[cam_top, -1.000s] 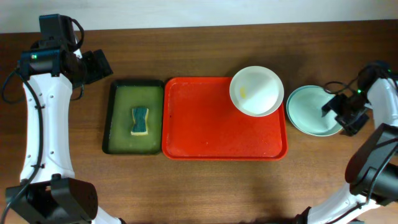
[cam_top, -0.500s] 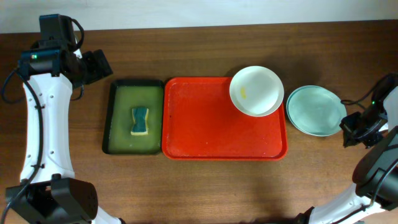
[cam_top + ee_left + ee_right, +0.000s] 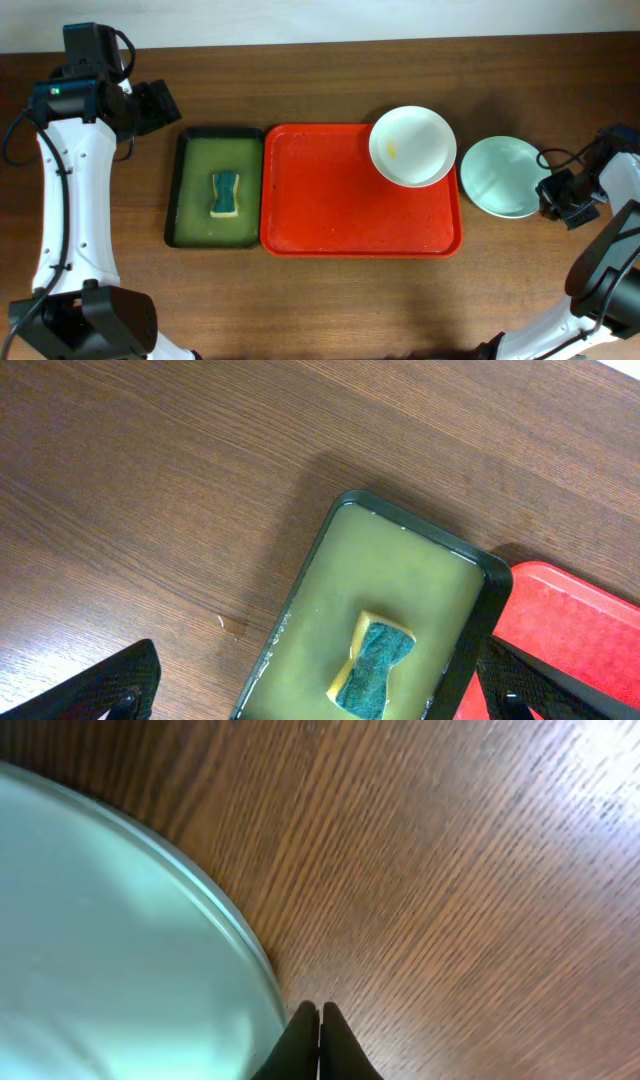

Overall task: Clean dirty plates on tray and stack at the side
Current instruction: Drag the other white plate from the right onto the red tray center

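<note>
by the table's right edge the right gripper (image 3: 318, 1020) is pinched together, empty; the left gripper (image 3: 155, 103) is spread wide; the white plate (image 3: 412, 146) should be taken by its rim

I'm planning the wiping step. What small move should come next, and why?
Probably lower the left gripper onto the sponge in the green tray. The white plate on the red tray shows a yellow smear. The left gripper is open and empty, while the right gripper is shut beside the blue-green plate off the tray.
</note>
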Available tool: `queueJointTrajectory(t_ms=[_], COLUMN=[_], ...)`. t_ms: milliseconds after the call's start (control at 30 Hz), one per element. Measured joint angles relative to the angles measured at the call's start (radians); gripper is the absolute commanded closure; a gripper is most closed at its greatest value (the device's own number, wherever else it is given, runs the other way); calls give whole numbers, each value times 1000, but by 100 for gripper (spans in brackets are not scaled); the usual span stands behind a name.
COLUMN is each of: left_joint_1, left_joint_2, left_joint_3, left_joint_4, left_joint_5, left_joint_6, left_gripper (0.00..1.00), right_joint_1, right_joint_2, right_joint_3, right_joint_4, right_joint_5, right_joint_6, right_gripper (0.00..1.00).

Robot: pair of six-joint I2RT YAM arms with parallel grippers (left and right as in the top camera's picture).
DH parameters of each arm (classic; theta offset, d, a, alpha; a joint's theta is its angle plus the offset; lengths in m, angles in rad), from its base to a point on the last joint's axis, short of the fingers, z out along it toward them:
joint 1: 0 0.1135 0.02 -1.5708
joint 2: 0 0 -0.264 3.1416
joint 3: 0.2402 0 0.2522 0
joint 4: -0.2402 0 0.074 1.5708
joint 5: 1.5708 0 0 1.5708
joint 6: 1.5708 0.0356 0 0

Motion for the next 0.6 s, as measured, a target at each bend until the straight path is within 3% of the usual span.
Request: queueJointTrajectory(t_ms=[67,167,233,333,467,600], left_joint_1=[0,0,0,0,0,0], left_joint_2=[0,0,0,0,0,0], left_joint_3=[0,0,0,0,0,0], left_joint_4=[0,0,0,0,0,0], left_joint_5=[0,0,0,0,0,0], left_joint_6=[0,0,0,0,0,0], left_gripper=[1,0,1,1,1,1], right_joint_1=[0,33,224,394,515,510], right_joint_2=[2,21,-5,10,135,263], right_joint_3=[26,300,469,467,467,467], right_joint_4=[-54,-234,-158,-28,64,43], right_joint_5=[-19,-68,-134,-119,-11,11], right_joint_6=[-76,-278,-500,-628,-676,-682], right_gripper=[79,75,67,55,56,74])
